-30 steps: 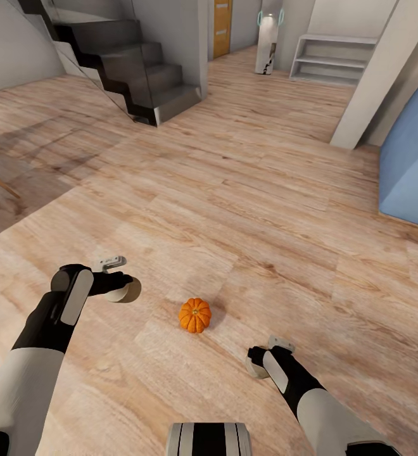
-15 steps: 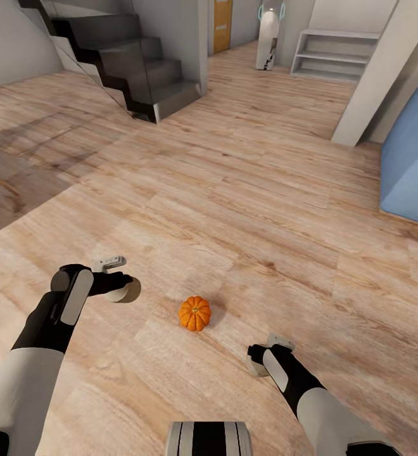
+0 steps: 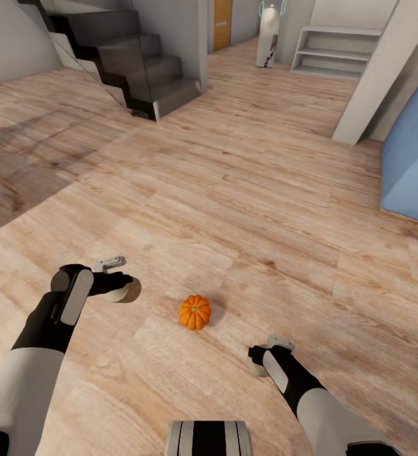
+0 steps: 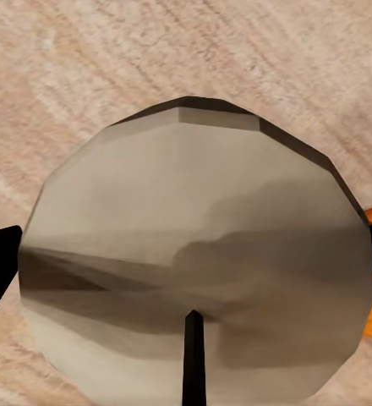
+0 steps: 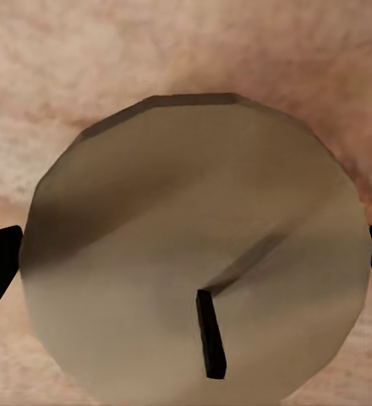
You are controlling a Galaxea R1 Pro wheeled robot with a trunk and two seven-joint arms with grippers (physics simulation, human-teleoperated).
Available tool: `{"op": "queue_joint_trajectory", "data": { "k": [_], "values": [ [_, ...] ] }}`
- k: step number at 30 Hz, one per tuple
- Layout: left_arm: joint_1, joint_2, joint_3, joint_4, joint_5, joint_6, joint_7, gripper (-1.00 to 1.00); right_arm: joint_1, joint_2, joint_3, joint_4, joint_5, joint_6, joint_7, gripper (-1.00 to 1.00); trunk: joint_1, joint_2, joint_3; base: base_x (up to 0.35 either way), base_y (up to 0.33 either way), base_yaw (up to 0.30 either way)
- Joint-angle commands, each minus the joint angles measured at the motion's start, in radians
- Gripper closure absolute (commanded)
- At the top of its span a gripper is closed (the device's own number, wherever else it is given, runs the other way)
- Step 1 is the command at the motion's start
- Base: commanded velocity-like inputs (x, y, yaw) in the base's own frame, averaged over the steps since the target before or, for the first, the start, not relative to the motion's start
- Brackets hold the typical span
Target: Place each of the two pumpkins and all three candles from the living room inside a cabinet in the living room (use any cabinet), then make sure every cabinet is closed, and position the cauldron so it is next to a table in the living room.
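Nothing has moved but the camera. Each gripper, left (image 3: 121, 288) and right (image 3: 257, 362), clamps a candle (image 4: 194, 262); pumpkin (image 3: 195, 313) lies between. Carry both steadily.

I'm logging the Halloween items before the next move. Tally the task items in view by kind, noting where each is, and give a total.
Pumpkins: 1, the pumpkin on the floor between the arms.
Candles: 2, a candle in the left gripper and a candle in the right gripper.
Total: 3.
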Motion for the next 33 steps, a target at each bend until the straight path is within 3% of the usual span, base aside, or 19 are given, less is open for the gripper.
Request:
{"op": "queue_joint_trajectory", "data": {
  "k": [1, 10, 11, 33],
  "values": [
    [0.0, 0.0, 0.0, -0.001, 0.009, 0.003, 0.007, 1.0, 0.001, 0.0, 0.002, 0.017, -0.017, 0.004, -0.008, -1.0, 0.0, 0.0, -0.001, 0.0, 0.0, 0.0],
    [0.0, 0.0, 0.0, -0.001, 0.009, 0.003, 0.007, 1.0, 0.001, -0.001, 0.004, 0.021, -0.017, 0.004, -0.008, -1.0, 0.0, 0.0, -0.001, 0.0, 0.0, 0.0],
    [0.0, 0.0, 0.0, -0.001, 0.009, 0.003, 0.007, 1.0, 0.001, 0.0, 0.005, 0.021, -0.017, 0.004, -0.008, 1.0, 0.0, 0.0, -0.001, 0.0, 0.0, 0.0],
    [0.0, 0.0, 0.0, -0.002, 0.012, 0.003, 0.007, 1.0, 0.001, -0.001, 0.008, 0.021, -0.017, 0.004, -0.008, 1.0, 0.0, 0.0, -0.001, 0.0, 0.0, 0.0]
  ]
}}
